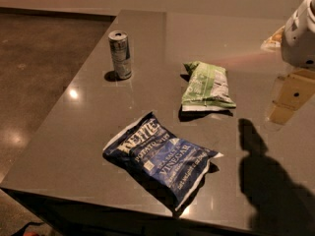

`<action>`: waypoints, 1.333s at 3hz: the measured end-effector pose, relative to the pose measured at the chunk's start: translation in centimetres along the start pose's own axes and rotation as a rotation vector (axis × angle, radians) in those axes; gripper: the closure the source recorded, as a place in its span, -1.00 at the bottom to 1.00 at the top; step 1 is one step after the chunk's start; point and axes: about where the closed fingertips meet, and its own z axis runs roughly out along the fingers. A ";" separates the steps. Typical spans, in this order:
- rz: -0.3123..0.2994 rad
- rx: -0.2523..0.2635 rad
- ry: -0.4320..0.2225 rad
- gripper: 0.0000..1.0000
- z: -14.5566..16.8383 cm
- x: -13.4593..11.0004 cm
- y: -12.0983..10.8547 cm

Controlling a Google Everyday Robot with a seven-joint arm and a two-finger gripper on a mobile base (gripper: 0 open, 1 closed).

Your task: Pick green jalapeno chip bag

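Nearest the camera, a dark blue Kettle bag [160, 159] lies flat close to the front edge of the glossy grey table [74, 146]. Beyond it, toward the middle of the surface, the green jalapeno chip bag [206, 86] lies flat, apart from the blue one. A silver can [119, 54] stands upright near the left edge. The gripper [299, 33] hangs above the table at its right edge, clear of the green bag; it is open. A dark shadow [275, 181] covers the front right corner. Polished brown floor [34, 58] lies left of the table.
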 end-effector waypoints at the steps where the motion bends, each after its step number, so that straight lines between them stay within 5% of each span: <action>1: 0.004 -0.003 0.001 -1.00 0.1 0.0 -0.1; 2: 0.054 -0.039 -0.007 -1.00 1.1 -0.5 -1.9; 3: 0.173 -0.079 -0.047 -1.00 2.8 -1.1 -4.1; 4: 0.384 -0.059 -0.073 -1.00 5.2 -2.1 -6.6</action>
